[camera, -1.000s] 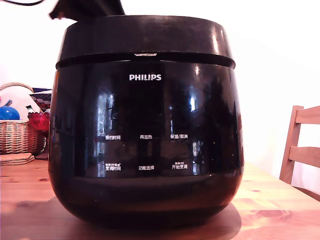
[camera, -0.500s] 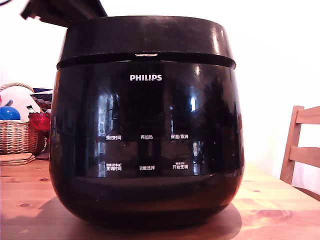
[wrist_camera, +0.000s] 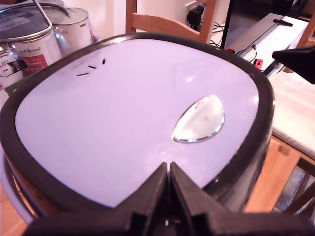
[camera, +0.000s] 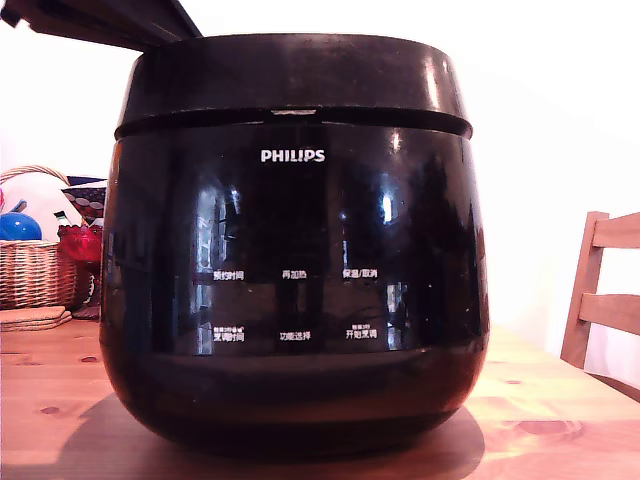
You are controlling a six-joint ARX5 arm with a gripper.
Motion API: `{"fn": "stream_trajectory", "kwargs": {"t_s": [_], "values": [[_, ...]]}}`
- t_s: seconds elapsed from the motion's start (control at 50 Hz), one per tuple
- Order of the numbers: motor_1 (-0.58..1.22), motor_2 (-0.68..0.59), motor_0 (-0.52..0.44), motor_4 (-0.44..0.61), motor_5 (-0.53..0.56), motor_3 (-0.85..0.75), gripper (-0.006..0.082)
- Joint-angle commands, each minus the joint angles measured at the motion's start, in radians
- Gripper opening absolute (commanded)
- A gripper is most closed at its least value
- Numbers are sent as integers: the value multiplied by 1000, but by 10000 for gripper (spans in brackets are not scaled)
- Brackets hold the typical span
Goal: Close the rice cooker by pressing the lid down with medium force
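The rice cooker point(camera: 292, 300) stands on the wooden table point(camera: 560, 420), glossy black with a white PHILIPS logo and white button labels. Its lid point(camera: 290, 75) is still slightly raised at the front, not fully closed. From the wrist view the lid's top point(wrist_camera: 113, 118) reflects bright light and carries a silver oval inset point(wrist_camera: 199, 119). My gripper point(wrist_camera: 169, 169) is shut with nothing in it, its tips just over the lid's rim. A dark part of my arm point(camera: 90, 20) shows above the cooker at the exterior view's upper left.
A wicker basket point(camera: 30, 270) with a blue ball point(camera: 18, 226) and a red object point(camera: 78, 242) sits at the exterior view's left. A wooden chair point(camera: 605, 300) stands at its right. Metal cans point(wrist_camera: 34, 39) and another chair back point(wrist_camera: 167, 22) lie beyond the cooker.
The dark arm above the lid has shifted toward the exterior view's left. The cooker has stayed as it was, and its lid has sunk slightly.
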Motion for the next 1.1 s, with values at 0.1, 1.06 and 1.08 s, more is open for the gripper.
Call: {"fn": "stream_trajectory", "kwargs": {"t_s": [0.1,1.06,1.08], "values": [[26,-63,-3,3,55,-49,-19],[40,-232,-3,45,47,-53,-20],[40,-232,-3,45,47,-57,-20]]}}
